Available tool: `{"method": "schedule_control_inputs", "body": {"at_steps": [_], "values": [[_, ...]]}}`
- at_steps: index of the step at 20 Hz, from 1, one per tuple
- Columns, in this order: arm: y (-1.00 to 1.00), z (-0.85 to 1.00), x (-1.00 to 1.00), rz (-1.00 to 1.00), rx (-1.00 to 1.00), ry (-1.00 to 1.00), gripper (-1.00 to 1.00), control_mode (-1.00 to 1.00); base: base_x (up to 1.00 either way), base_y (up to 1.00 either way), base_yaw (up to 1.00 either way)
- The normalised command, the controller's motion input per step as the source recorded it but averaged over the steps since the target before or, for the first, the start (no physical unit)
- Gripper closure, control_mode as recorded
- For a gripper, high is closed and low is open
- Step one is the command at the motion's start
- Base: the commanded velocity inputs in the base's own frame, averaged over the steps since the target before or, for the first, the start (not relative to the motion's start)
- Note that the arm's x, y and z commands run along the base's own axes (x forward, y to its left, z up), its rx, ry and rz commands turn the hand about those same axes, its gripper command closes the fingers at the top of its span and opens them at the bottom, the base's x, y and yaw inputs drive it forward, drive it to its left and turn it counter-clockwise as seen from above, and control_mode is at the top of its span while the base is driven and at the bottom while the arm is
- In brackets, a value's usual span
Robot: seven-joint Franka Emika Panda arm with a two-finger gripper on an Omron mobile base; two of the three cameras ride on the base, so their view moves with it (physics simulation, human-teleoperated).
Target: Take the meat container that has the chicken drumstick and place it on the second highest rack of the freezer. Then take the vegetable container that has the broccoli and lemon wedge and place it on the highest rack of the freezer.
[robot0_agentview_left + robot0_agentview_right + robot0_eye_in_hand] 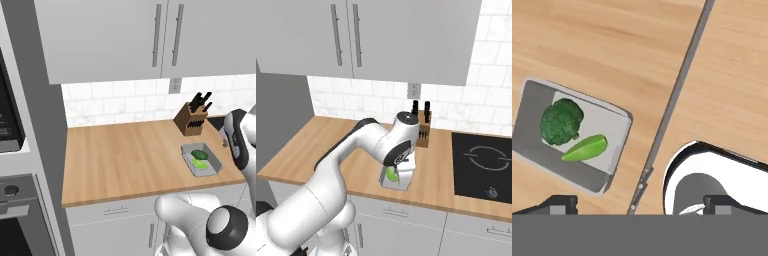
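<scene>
Gripper [637, 202] hangs above the counter, jaws spread wide, holding nothing.
Vegetable container [571, 134] sits left of the fingertips near the counter edge [150, 192], broccoli [561, 121] and lemon wedge [585, 148] inside; descending from this offset could clip the right wall and shove it.

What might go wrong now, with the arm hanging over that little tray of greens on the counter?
The tray sits close to the counter's front edge, so a clumsy nudge might push it off. In the hand view the gripper is off to one side of the tray, not centred over it, so closing there would probably miss the rim. The broccoli and lemon wedge lie loose and could roll out if the tray tips.
</scene>
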Motion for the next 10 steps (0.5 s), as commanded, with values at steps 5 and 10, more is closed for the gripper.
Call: {"method": "schedule_control_inputs", "body": {"at_steps": [5, 10], "values": [[0.08, -0.50, 0.21, -0.01, -0.02, 0.05, -1.00, -1.00, 0.00, 0.00, 0.00], [0.02, -0.49, 0.19, 0.00, -0.01, 0.04, -1.00, -1.00, 0.00, 0.00, 0.00]]}}
